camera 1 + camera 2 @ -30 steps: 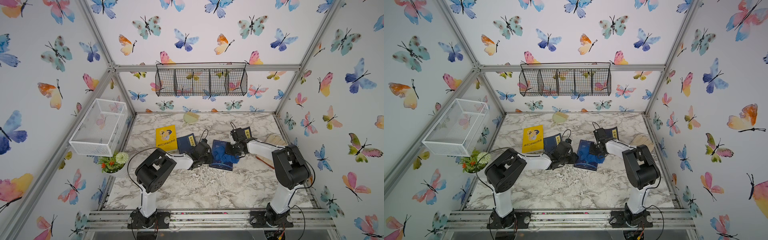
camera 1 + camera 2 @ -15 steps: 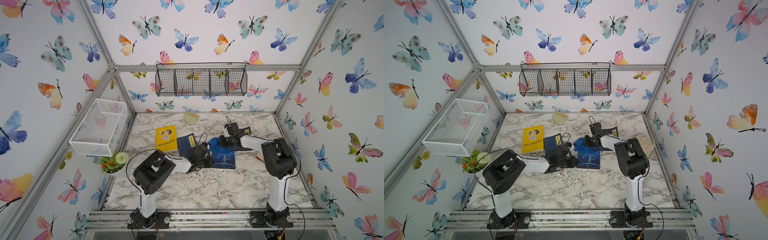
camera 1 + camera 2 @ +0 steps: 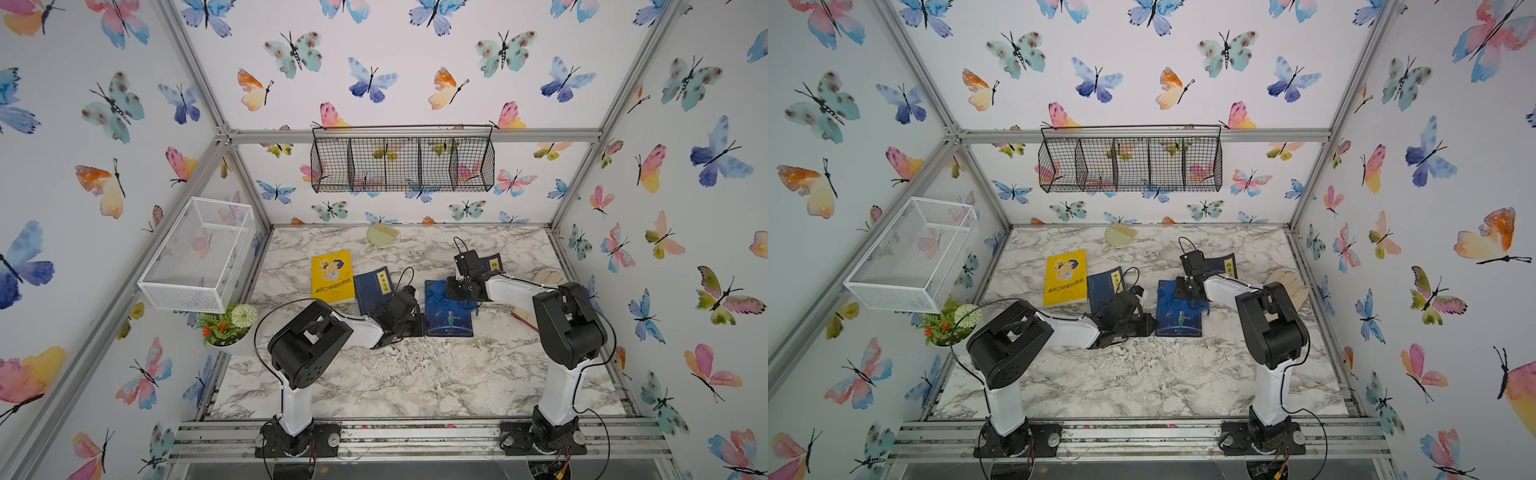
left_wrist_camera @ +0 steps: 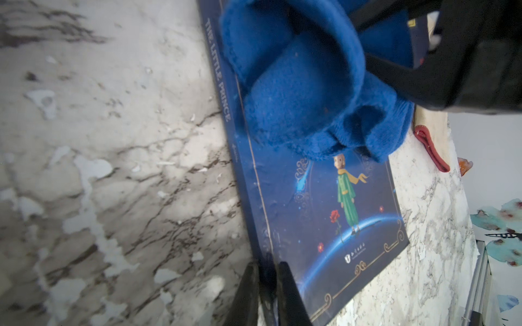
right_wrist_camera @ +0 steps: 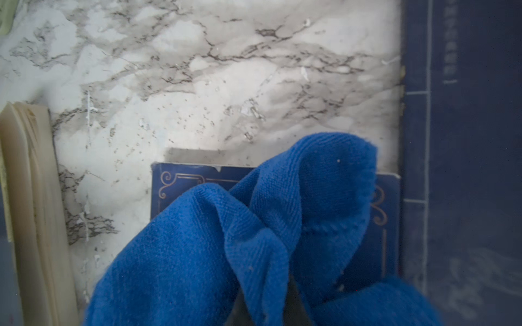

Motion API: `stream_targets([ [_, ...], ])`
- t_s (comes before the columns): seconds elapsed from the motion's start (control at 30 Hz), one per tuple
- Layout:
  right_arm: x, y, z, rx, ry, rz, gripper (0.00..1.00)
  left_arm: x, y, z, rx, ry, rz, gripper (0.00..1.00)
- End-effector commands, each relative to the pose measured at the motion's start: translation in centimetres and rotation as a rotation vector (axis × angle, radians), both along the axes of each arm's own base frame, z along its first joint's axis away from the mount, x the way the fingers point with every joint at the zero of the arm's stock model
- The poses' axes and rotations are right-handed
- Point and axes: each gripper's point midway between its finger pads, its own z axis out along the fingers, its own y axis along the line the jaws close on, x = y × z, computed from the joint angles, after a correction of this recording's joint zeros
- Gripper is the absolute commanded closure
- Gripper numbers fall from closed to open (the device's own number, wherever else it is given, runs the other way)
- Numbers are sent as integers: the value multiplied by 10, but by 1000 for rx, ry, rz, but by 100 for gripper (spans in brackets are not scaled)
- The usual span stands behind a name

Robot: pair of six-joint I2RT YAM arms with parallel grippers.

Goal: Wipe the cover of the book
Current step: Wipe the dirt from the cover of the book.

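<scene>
The book [image 3: 451, 322] [image 3: 1180, 323] is dark blue with a small figure on its cover and lies flat mid-table. A blue cloth [image 3: 438, 291] [image 3: 1168, 293] is bunched on the book's far end. My right gripper [image 3: 454, 290] [image 5: 268, 293] is shut on the cloth [image 5: 254, 240], which hides most of its jaws. Past the cloth, a corner of the book [image 5: 175, 192] shows. My left gripper [image 3: 419, 326] [image 4: 267, 268] is shut on the book's left edge [image 4: 254, 197], one jaw on each face. The bare cover [image 4: 339, 225] shows below the cloth [image 4: 296, 84].
A yellow book [image 3: 331, 274] and another dark blue book [image 3: 374, 286] lie left of the left gripper. A third dark book [image 3: 493, 262] and a pale glove [image 3: 548, 276] lie by the right arm. A green brush [image 3: 382, 236], a plant pot [image 3: 226, 328] and white crumbs [image 3: 399, 353] are also here.
My right gripper has dragged the cloth from the middle of the cover to its far end. The left jaws have closed onto the book's edge.
</scene>
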Motion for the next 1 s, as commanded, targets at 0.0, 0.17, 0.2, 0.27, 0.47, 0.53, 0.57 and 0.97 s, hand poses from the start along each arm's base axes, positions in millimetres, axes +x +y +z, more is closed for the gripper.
stream_targets([
  [0.0,-55,-43,-42,-167,209,-25,96,-42,33,-64,194,172,-3,86],
  [0.17,-81,-18,-49,-11,245,11,97,-42,30,-63,196,164,3,86],
  [0.2,-87,-11,-51,4,254,24,97,-42,30,-63,196,164,5,86],
  [0.27,-96,5,-57,12,270,55,97,-42,30,-64,195,165,13,86],
  [0.47,-100,-1,-65,-61,278,62,97,-43,29,-64,181,169,16,86],
  [0.53,-94,-17,-60,-120,253,35,96,-43,29,-64,182,169,17,86],
  [0.57,-91,-25,-57,-132,246,20,96,-43,29,-64,181,169,17,86],
  [0.97,-95,-43,-49,-84,266,-25,96,-42,33,-62,185,164,31,86],
])
